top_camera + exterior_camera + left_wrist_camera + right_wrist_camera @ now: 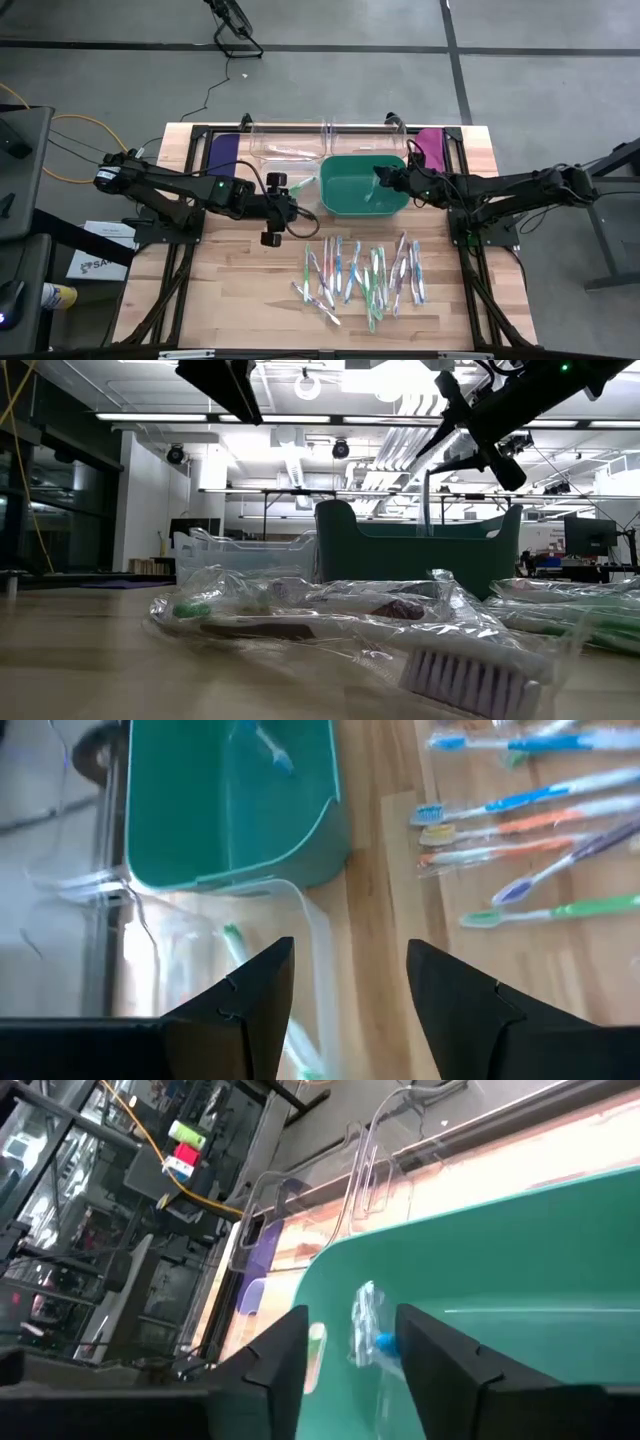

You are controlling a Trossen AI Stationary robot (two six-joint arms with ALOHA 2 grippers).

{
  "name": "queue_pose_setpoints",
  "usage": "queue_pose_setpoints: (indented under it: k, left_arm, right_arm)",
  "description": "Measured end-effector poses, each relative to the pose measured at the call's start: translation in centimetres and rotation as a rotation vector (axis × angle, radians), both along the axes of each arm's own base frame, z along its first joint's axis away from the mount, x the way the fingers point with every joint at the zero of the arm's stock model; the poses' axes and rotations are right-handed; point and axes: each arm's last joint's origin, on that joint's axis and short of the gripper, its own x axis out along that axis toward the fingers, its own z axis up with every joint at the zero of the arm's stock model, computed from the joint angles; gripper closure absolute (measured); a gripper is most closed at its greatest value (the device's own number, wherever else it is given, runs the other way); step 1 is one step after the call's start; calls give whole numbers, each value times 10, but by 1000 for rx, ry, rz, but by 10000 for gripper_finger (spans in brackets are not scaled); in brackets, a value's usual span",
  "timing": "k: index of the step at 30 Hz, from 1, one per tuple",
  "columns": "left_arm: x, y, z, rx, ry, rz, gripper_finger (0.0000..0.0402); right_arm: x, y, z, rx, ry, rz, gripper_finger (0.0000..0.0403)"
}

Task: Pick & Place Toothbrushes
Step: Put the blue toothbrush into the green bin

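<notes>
Several wrapped toothbrushes (360,275) lie scattered on the wooden table in front of the green bin (340,205). My right gripper (380,178) hangs open over the bin. A wrapped blue toothbrush (372,1332) shows beyond its fingers, standing nearly upright inside the bin (428,505). My left gripper (291,198) is open beside the bin's left wall. A wrapped green toothbrush (236,942) runs from the bin's corner back under the gap between its fingers. My left gripper is empty; the wrapped green toothbrush (300,1050) lies in a clear container well below its spread fingers. The fingers do not touch it.
Two clear containers (285,150) (365,140) stand behind the green bin, one with a toothbrush inside. Purple flat pieces (222,150) (432,145) lie at the back left and back right. Bare wood shows at the table's near left (220,290).
</notes>
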Motion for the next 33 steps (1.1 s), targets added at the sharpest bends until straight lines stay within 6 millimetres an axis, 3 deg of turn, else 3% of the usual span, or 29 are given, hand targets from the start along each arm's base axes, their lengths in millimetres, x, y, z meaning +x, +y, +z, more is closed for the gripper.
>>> queue_pose_setpoints:
  k: [7, 16, 24, 33]
  left_arm:
    - [3, 23, 0, 84, 44, -25, 213]
    - [4, 49, -1, 72, 82, -85, 213]
    - [4, 49, -1, 72, 97, -147, 213]
    - [2, 48, -3, 55, 118, -157, 213]
  right_arm:
    - [-3, 2, 8, -17, -27, 74, 215]
    - [-17, 3, 25, -77, -86, 112, 221]
    - [-29, 4, 37, -91, -150, 115, 233]
    - [-29, 14, 39, -106, -143, 248, 250]
